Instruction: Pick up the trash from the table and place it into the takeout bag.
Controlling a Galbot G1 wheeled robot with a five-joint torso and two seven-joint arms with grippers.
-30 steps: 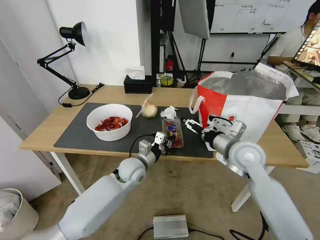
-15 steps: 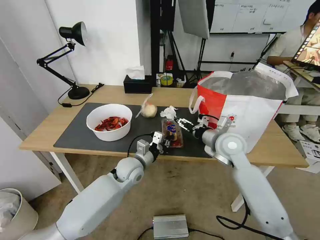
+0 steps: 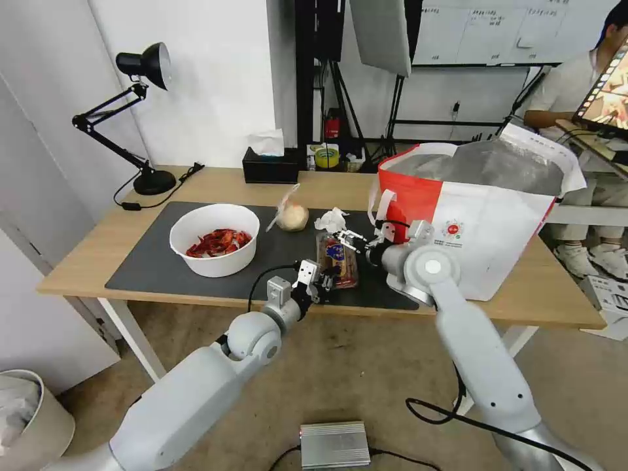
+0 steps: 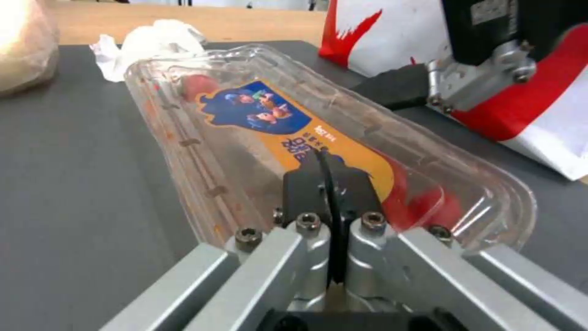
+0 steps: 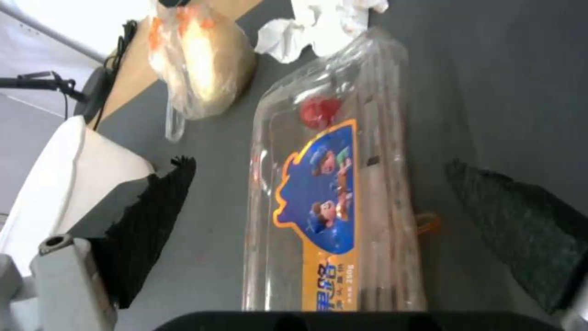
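Tray label (image 4: pixel 288 133): cartoon figures, print unreadable.

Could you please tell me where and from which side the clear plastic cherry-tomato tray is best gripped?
Probably across its narrow width: the clear plastic cherry-tomato tray lies flat and long on the dark grey mat. The open right gripper straddling its long sides from above suits that; the left gripper is shut at its near end.

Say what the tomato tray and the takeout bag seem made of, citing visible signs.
Tomato tray: thin clear glossy plastic, likely; tomatoes show through its ribbed lid. Takeout bag: matte white-and-red fabric-like outer, perhaps woven; crinkled silver lining looks like foil.
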